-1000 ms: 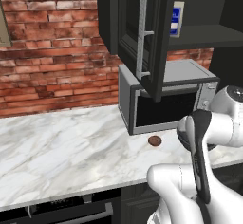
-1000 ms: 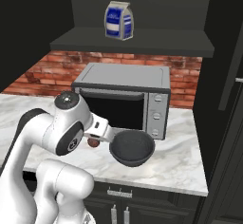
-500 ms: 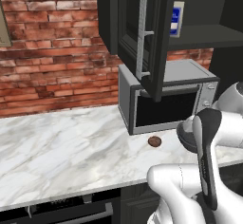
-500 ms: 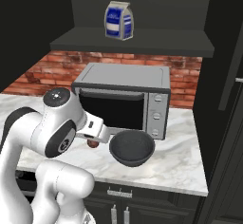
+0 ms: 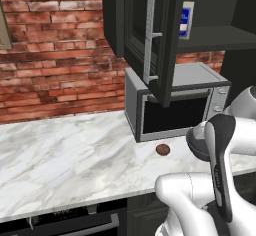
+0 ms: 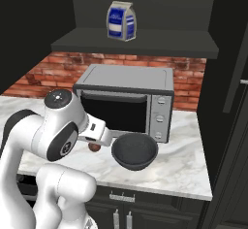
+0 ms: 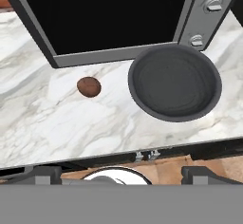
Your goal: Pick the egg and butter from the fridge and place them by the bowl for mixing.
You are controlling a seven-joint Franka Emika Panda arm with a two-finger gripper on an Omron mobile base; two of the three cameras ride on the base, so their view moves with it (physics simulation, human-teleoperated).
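Since a second ago, only the white arm has swung; the small reddish-brown oval egg (image 7: 88, 86) lies on the marble table (image 7: 42, 118) beside the deep dark-grey bowl (image 7: 174, 81) (egg done). Butter remains. End effector state: cannot tell.

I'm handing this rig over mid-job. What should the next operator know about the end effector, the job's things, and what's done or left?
End effector: raised above the counter's front edge, looking down; open or shut cannot be told, nothing seen in it.
Egg: lying on the marble counter in front of the countertop oven, beside the bowl, not touching it.
Bowl: upright, nothing in it.
Done: egg placed by the bowl.
Left: fetch the butter from the fridge and set it by the bowl.
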